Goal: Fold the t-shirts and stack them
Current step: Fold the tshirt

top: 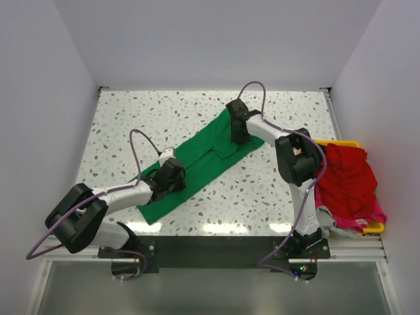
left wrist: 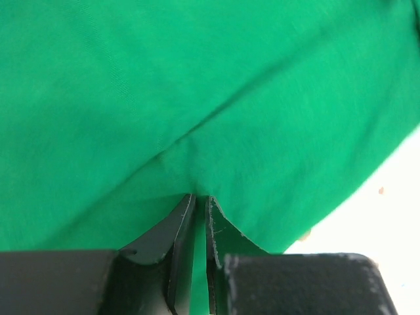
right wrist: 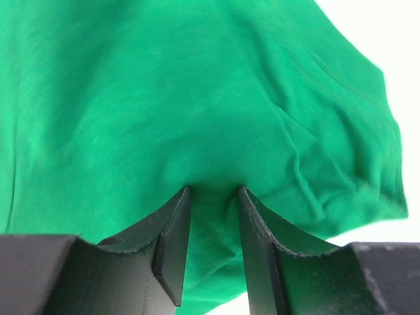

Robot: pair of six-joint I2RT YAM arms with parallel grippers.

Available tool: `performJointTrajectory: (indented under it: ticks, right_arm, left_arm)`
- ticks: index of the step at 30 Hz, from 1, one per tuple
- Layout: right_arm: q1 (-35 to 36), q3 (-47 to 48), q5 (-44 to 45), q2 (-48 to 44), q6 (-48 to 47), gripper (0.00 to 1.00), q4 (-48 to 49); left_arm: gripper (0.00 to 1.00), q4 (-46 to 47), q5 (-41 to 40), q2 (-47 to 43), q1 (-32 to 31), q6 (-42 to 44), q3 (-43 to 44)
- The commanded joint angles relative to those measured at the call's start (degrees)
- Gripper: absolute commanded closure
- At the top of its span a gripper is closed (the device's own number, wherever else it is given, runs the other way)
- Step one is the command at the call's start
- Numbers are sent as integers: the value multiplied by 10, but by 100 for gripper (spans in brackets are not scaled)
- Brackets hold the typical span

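A bright green t-shirt (top: 200,164) lies in a long diagonal strip on the speckled table (top: 131,125), from near left to far centre. My left gripper (top: 172,174) is pressed onto its near-left part. In the left wrist view the jaws (left wrist: 200,197) are nearly closed, with a thin fold of green cloth (left wrist: 210,98) pinched between them. My right gripper (top: 239,131) is on the shirt's far end. In the right wrist view it (right wrist: 214,189) presses on the green cloth (right wrist: 197,98) with partly open jaws.
A yellow bin (top: 375,228) stands at the table's right edge beside the right arm. A red shirt (top: 348,177) is heaped in it with pink cloth (top: 375,213) beneath. White walls enclose the table on three sides.
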Motion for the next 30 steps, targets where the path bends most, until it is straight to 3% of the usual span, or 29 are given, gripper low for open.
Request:
performJointTrajectory:
  ticks: [1,8,15,20,30]
  right_arm:
    - [-5,105,46,87,-71,61,-66]
    - [-7,313,15,210,-135,60,-99]
    - [-7,462,-59,231,-142,41,-134]
    - [-7,410,-64,148,-112,37,-115]
    - [8,168,-114,-1,-43,52,-52]
  left_arm:
    - [84,-26,-5,16,-67,-58,3]
    - [81,-29,-3,107,-165,-102,116]
    - [74,-70,-17,116,-169,-57,216]
    - [70,-112,-48,70,-162,-22,221]
    - [80,-125,-40,19,-161,6,138]
